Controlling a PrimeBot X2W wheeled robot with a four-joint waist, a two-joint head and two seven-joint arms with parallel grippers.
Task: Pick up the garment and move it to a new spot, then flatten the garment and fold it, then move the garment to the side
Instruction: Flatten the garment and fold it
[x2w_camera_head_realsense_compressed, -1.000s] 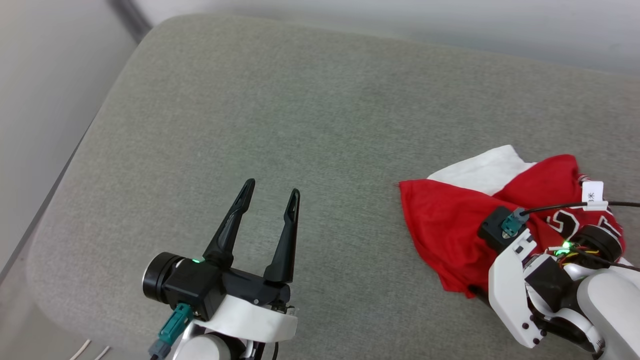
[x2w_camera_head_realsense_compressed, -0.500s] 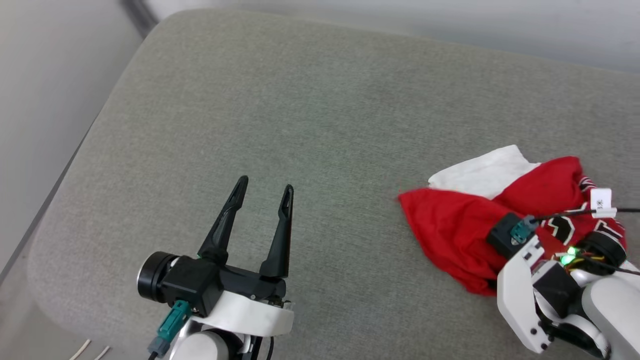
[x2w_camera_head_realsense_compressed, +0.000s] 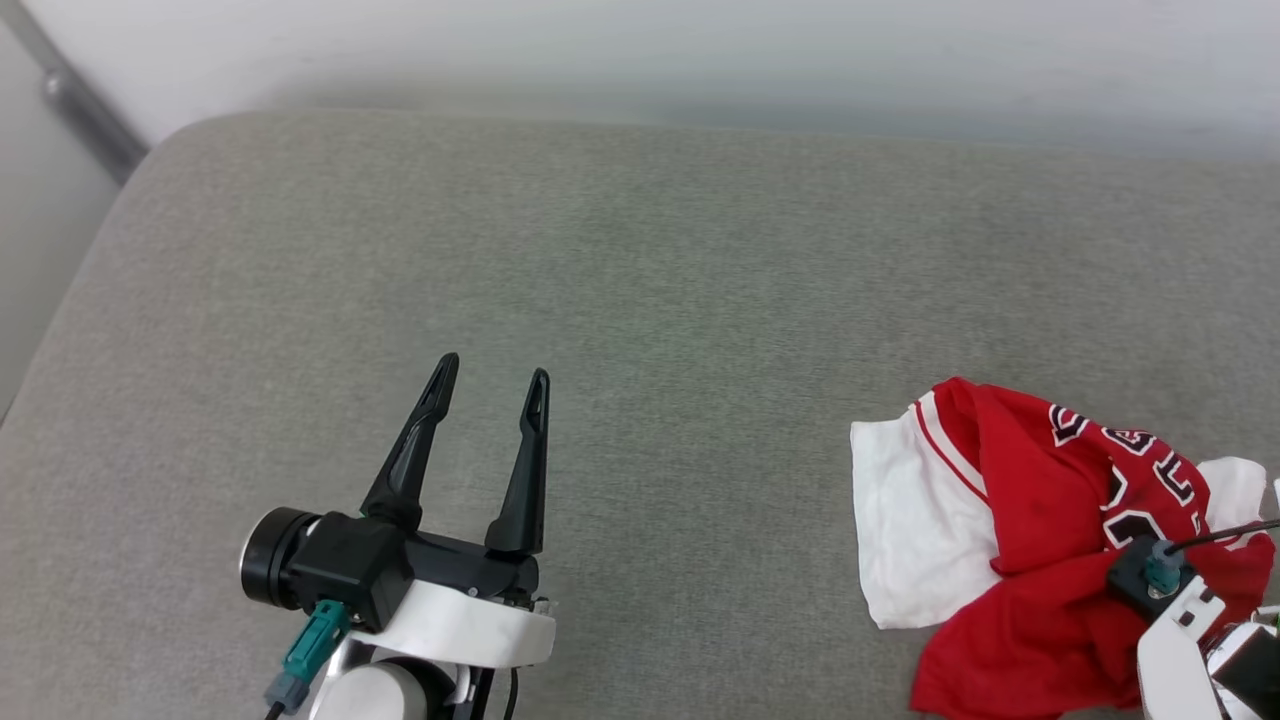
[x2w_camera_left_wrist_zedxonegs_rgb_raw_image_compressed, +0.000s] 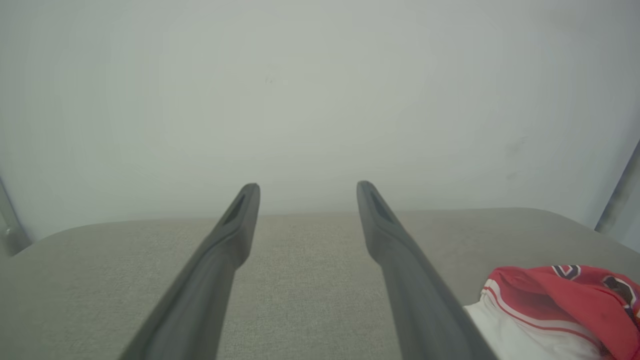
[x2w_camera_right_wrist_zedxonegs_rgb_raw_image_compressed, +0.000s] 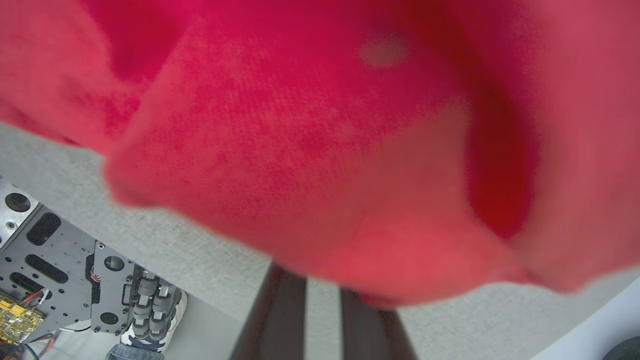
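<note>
Left gripper (x2w_camera_head_realsense_compressed: 493, 368) hovering over cushion (x2w_camera_head_realsense_compressed: 640, 280), fingers spreading wide, gripping nothing. Right gripper (x2w_camera_right_wrist_zedxonegs_rgb_raw_image_compressed: 322, 300) pinching shut on garment (x2w_camera_head_realsense_compressed: 1040, 510), fingertips hiding under red cloth. Garment bunching at cushion's near right, sleeve (x2w_camera_head_realsense_compressed: 915, 520) spreading toward left gripper, black lettering facing up.

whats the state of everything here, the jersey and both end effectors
jersey, crumpled in a heap, not flattened or folded, lettering partly showing, one white sleeve lying on the cushion
left end effector, open, empty, over bare cushion, apart from the jersey
right end effector, shut on the jersey's red fabric, fingertips hidden in it
</note>
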